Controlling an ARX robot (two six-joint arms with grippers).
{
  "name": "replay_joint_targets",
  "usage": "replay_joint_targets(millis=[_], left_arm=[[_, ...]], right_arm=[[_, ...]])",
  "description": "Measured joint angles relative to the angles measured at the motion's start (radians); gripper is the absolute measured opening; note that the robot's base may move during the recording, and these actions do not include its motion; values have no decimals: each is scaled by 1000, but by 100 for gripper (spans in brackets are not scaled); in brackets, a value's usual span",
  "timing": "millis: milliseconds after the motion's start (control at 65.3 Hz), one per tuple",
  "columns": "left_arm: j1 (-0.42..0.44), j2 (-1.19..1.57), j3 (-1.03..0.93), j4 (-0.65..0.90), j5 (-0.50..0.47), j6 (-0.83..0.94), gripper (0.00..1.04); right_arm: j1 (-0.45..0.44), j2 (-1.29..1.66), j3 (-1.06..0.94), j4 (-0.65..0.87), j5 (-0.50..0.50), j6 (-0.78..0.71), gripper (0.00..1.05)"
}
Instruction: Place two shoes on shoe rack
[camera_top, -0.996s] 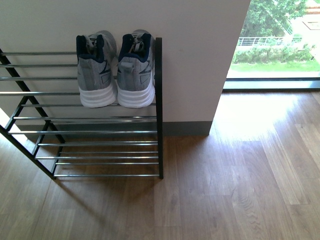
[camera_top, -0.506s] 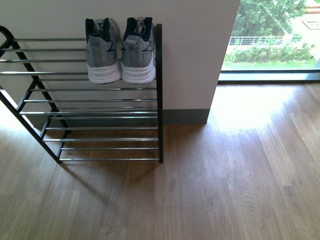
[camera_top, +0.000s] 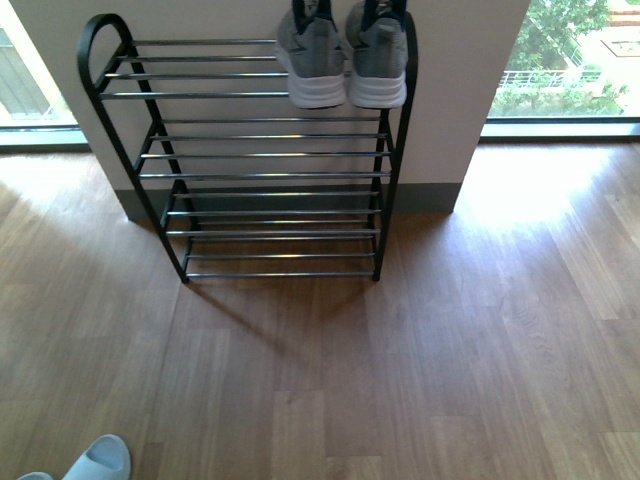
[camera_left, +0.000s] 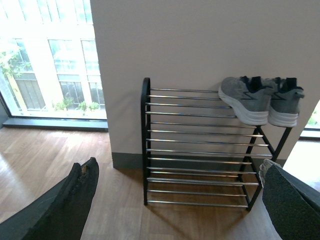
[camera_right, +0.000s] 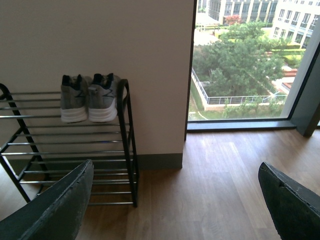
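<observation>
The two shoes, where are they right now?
In the front view, the two shoes sit side by side on the top tier of the shoe rack, at its right end, toes toward the wall.

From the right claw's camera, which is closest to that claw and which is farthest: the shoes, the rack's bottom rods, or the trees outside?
From the right claw:
1. Bottom rods, low on the rack, nearest.
2. Shoes, up on its top tier, at the end nearest the trees.
3. Trees, outdoors, by far the farthest.
</observation>
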Motion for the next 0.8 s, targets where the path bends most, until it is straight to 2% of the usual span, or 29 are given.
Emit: replay_joint_targets(millis=[797], left_arm=[[0,0,0,0,-1,0,95]], right_arm=[[0,-1,0,-1,-4,0,96]])
